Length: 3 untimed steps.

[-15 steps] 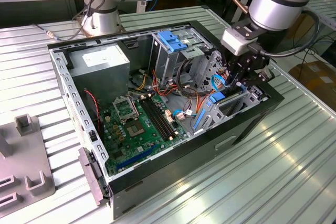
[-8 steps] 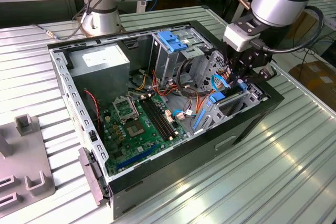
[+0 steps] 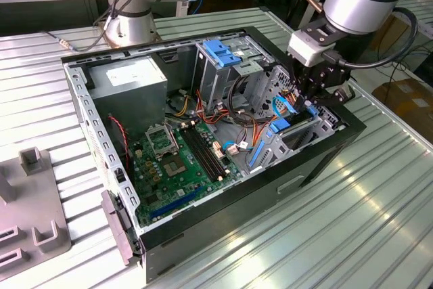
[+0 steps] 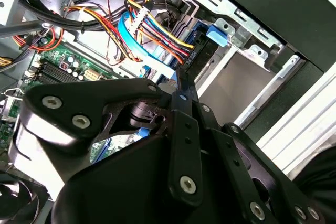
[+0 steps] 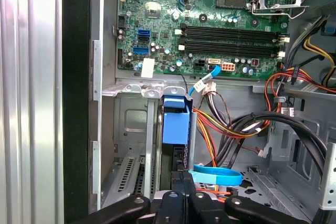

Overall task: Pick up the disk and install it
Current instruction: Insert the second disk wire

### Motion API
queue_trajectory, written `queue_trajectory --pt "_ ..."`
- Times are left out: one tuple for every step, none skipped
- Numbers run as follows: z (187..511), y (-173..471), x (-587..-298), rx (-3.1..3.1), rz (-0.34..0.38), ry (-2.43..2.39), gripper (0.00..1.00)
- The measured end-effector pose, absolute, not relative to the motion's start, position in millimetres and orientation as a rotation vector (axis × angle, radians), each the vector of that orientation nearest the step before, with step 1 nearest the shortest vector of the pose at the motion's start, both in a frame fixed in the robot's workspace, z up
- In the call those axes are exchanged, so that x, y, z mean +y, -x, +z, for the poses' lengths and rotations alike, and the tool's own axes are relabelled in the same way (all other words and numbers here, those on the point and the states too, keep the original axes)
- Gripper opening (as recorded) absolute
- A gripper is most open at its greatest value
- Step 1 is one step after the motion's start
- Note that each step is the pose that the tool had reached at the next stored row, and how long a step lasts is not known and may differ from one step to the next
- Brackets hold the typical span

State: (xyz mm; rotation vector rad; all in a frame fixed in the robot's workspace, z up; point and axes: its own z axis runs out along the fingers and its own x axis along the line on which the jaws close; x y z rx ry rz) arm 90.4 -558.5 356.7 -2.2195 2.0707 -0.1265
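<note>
blue-railed disk (image 5: 175, 124) sits upright in its bay, pinched by the hand (image 5: 181, 182).

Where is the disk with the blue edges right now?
In the exterior view the disk sits in the metal drive bay at the open computer case's right end, directly under the gripper and beside the bundle of coloured cables.

The exterior view looks down at an angle from well off the arm, taking in the whole open black desktop computer case (image 3: 203, 140) lying on the ribbed metal table (image 3: 352, 221); the first wrist view faces straight down into the case from close above, over the green motherboard (image 5: 210, 30); the second wrist view looks out obliquely past the black gripper linkage (image 4: 173, 171), very near; both wrist views share the bundle of coloured cables (image 4: 157, 30) (image 5: 226, 124).
</note>
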Motion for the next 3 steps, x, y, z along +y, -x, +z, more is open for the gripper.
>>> queue_trajectory --pt "356.7 -90.4 -558.5 2.071 -0.127 2.219 0.1" --pt "356.7 -90.4 -558.6 2.071 -0.127 2.219 0.1" --pt "356.7 -90.4 -558.5 2.071 -0.127 2.219 0.1"
